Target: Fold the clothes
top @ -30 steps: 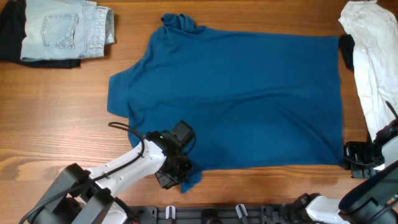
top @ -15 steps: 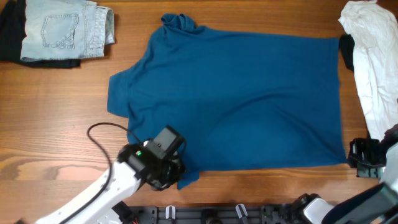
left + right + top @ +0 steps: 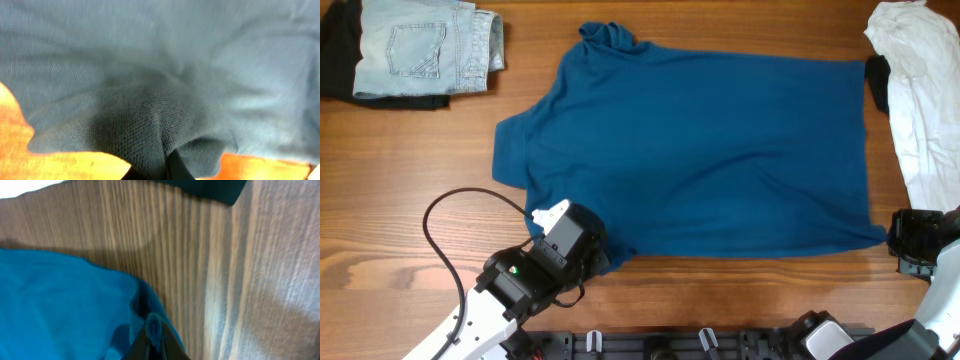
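Blue top (image 3: 720, 150) spread flat on the wooden table (image 3: 410, 230), its long axis running left to right and its near edge lying almost straight between the two arms. The left gripper (image 3: 600, 258) sits at the near-left corner of the cloth, and the left wrist view shows fabric drawn up into a tent over the fingertips (image 3: 175, 167), so the jaws appear clenched on that corner. The right gripper (image 3: 898, 238) sits at the near-right corner, where the right wrist view shows a small fold of cloth pinched between the closed fingers (image 3: 152, 330). From both grippers the whole body of the garment lies on the far side, with each arm nearer to its own corner and neither near the far edge. Judged from this layout, the coming move would carry the near edge away from the robot, across the short axis, towards the far edge, both corners travelling level. The pale denim piece (image 3: 420, 50) at far left and the white garment (image 3: 920, 100) at far right lie outside that path.
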